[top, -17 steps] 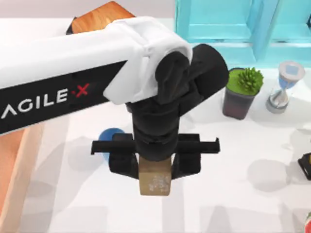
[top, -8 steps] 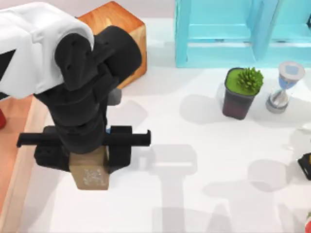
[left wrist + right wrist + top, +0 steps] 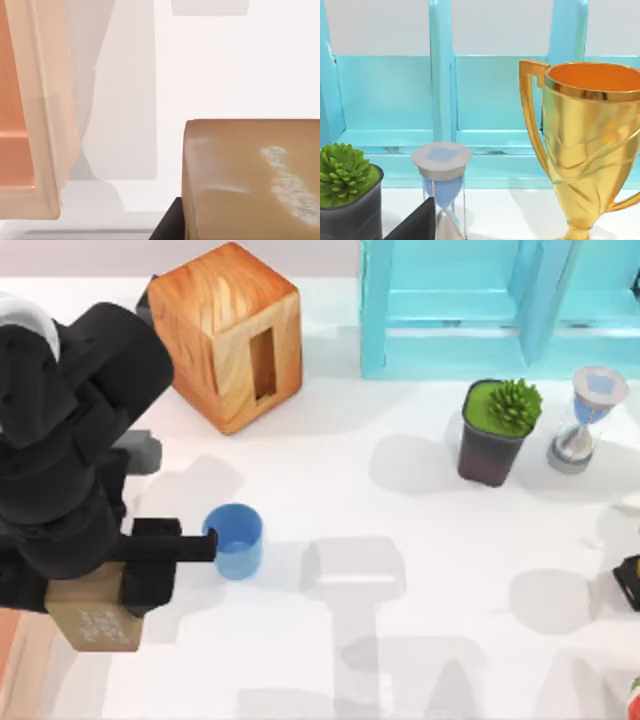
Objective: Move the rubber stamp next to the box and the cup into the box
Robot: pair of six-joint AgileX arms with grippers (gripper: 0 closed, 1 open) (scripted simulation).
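Just beside the box [image 3: 50,150] rim, on its outer side, the left gripper [image 3: 95,595] jaws clench the rubber stamp [image 3: 95,620] above bare desk [image 3: 400,540], with the cup [image 3: 235,540] farther out.

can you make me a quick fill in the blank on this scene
1. The left pincer is shut on the ____.
2. The blue cup stands on the ____, not in the box.
3. The potted plant stands beside the ____.

Missing words: rubber stamp; table; hourglass
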